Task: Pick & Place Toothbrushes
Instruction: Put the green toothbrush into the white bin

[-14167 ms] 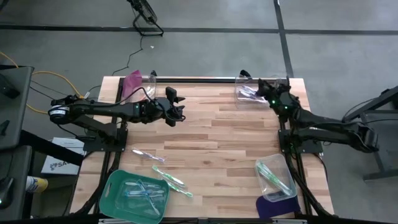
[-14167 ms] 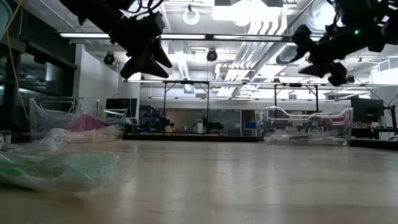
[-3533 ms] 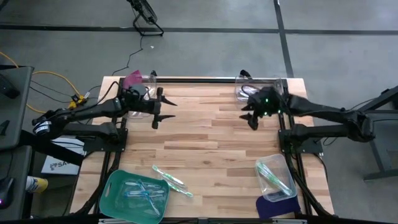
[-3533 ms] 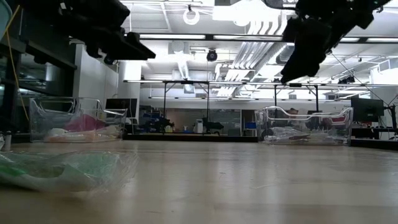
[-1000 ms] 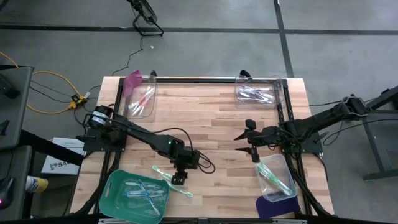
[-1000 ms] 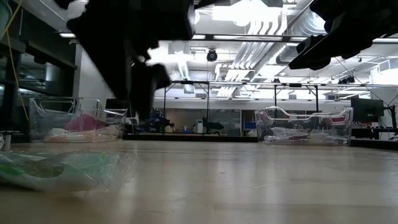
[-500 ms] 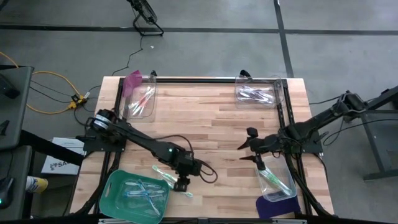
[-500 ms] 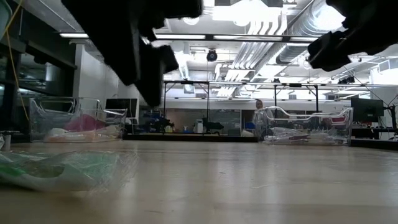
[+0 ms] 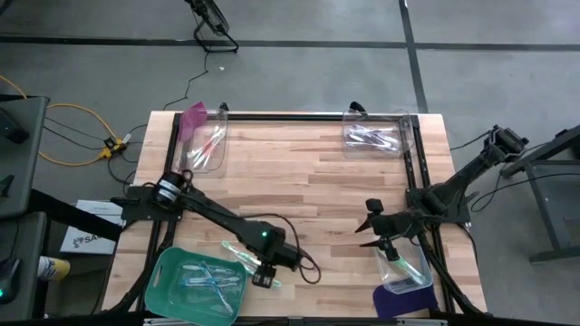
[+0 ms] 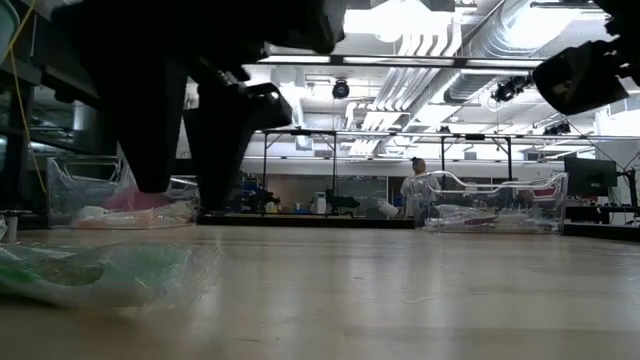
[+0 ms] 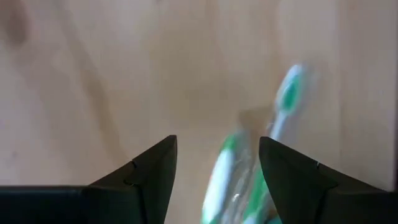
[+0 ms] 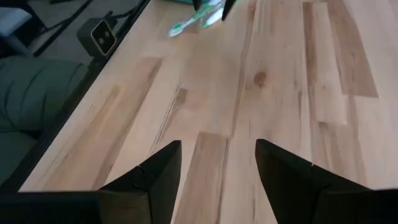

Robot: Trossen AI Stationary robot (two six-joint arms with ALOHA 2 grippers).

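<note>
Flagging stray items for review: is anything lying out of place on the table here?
Yes. Green toothbrushes lie loose on the bare wood beside the green tray, while the rest sit in containers, such as the clear bin at the far edge. The left pincer is over them, open, and the right pincer is open near the clear tub.

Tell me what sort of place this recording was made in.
Probably a large robotics lab or workshop: exposed ceiling ducts, more workbenches with metal frames in the background, and a concrete floor around the wooden table.
</note>
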